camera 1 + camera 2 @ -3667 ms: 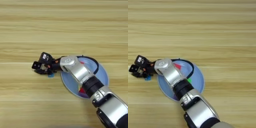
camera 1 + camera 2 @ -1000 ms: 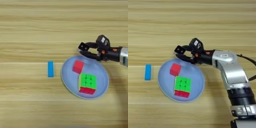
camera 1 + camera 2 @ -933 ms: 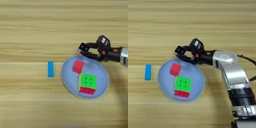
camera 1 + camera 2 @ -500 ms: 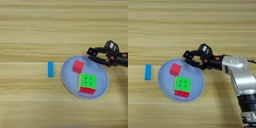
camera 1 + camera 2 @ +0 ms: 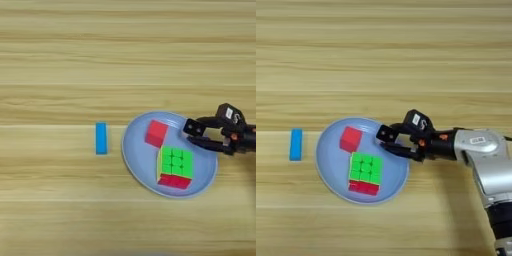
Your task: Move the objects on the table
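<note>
While on plate (image 5: 131, 165): red cube (image 5: 156, 133), puzzle cube (image 5: 175, 166).

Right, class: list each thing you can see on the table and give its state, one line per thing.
Blue bar: flat on the table, left of the plate.
Plate: on the table, holding two cubes.
Red cube: on the plate.
Puzzle cube: on the plate, green face up.
Pincer: open, empty, over the plate's right rim.
</note>
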{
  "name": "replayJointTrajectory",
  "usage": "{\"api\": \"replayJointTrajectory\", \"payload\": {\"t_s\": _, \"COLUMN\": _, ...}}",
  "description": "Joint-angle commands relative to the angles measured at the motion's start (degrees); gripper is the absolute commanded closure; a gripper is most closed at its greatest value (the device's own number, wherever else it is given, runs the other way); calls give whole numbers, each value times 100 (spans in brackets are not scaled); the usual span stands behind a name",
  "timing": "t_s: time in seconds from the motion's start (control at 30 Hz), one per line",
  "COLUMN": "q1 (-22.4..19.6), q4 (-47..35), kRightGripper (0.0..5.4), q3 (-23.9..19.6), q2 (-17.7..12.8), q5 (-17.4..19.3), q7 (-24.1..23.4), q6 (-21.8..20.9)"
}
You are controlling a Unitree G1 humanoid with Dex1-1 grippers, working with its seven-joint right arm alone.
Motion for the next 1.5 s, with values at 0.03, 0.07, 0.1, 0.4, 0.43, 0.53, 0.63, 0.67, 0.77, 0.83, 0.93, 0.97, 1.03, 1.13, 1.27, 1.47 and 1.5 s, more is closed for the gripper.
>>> {"api": "replayJointTrajectory", "payload": {"t_s": 0.03, "q1": -162, "q4": -166, "kRightGripper": 293, "q3": -131, "q2": -330, "q5": 15, "q7": -45, "q6": -319}}
{"api": "replayJointTrajectory", "payload": {"t_s": 0.07, "q1": -140, "q4": -151, "kRightGripper": 293, "q3": -120, "q2": -332, "q5": -11, "q7": -32, "q6": -367}}
{"api": "replayJointTrajectory", "payload": {"t_s": 0.1, "q1": -119, "q4": -158, "kRightGripper": 293, "q3": -112, "q2": -329, "q5": -27, "q7": -18, "q6": -393}}
{"api": "replayJointTrajectory", "payload": {"t_s": 0.4, "q1": -88, "q4": -174, "kRightGripper": 293, "q3": 58, "q2": -233, "q5": -102, "q7": 4, "q6": -419}}
{"api": "replayJointTrajectory", "payload": {"t_s": 0.43, "q1": -83, "q4": -179, "kRightGripper": 293, "q3": 79, "q2": -227, "q5": -109, "q7": 10, "q6": -416}}
{"api": "replayJointTrajectory", "payload": {"t_s": 0.53, "q1": -76, "q4": -171, "kRightGripper": 293, "q3": 128, "q2": -231, "q5": -118, "q7": 23, "q6": -415}}
{"api": "replayJointTrajectory", "payload": {"t_s": 0.63, "q1": -74, "q4": -167, "kRightGripper": 293, "q3": 159, "q2": -223, "q5": -110, "q7": 32, "q6": -382}}
{"api": "replayJointTrajectory", "payload": {"t_s": 0.67, "q1": -74, "q4": -167, "kRightGripper": 293, "q3": 165, "q2": -221, "q5": -107, "q7": 29, "q6": -378}}
{"api": "replayJointTrajectory", "payload": {"t_s": 0.77, "q1": -79, "q4": -159, "kRightGripper": 293, "q3": 187, "q2": -216, "q5": -106, "q7": 23, "q6": -366}}
{"api": "replayJointTrajectory", "payload": {"t_s": 0.83, "q1": -83, "q4": -159, "kRightGripper": 293, "q3": 199, "q2": -210, "q5": -101, "q7": 27, "q6": -356}}
{"api": "replayJointTrajectory", "payload": {"t_s": 0.93, "q1": -79, "q4": -177, "kRightGripper": 293, "q3": 209, "q2": -202, "q5": -93, "q7": 29, "q6": -334}}
{"api": "replayJointTrajectory", "payload": {"t_s": 0.97, "q1": -78, "q4": -187, "kRightGripper": 275, "q3": 210, "q2": -200, "q5": -92, "q7": 25, "q6": -322}}
{"api": "replayJointTrajectory", "payload": {"t_s": 1.03, "q1": -79, "q4": -197, "kRightGripper": 247, "q3": 209, "q2": -195, "q5": -85, "q7": 16, "q6": -300}}
{"api": "replayJointTrajectory", "payload": {"t_s": 1.13, "q1": -91, "q4": -195, "kRightGripper": 214, "q3": 209, "q2": -187, "q5": -71, "q7": 14, "q6": -265}}
{"api": "replayJointTrajectory", "payload": {"t_s": 1.27, "q1": -116, "q4": -194, "kRightGripper": 168, "q3": 207, "q2": -169, "q5": -47, "q7": 16, "q6": -229}}
{"api": "replayJointTrajectory", "payload": {"t_s": 1.47, "q1": -216, "q4": -218, "kRightGripper": 113, "q3": 132, "q2": -147, "q5": 18, "q7": -21, "q6": -182}}
{"api": "replayJointTrajectory", "payload": {"t_s": 1.5, "q1": -231, "q4": -226, "kRightGripper": 97, "q3": 119, "q2": -150, "q5": 33, "q7": -21, "q6": -174}}
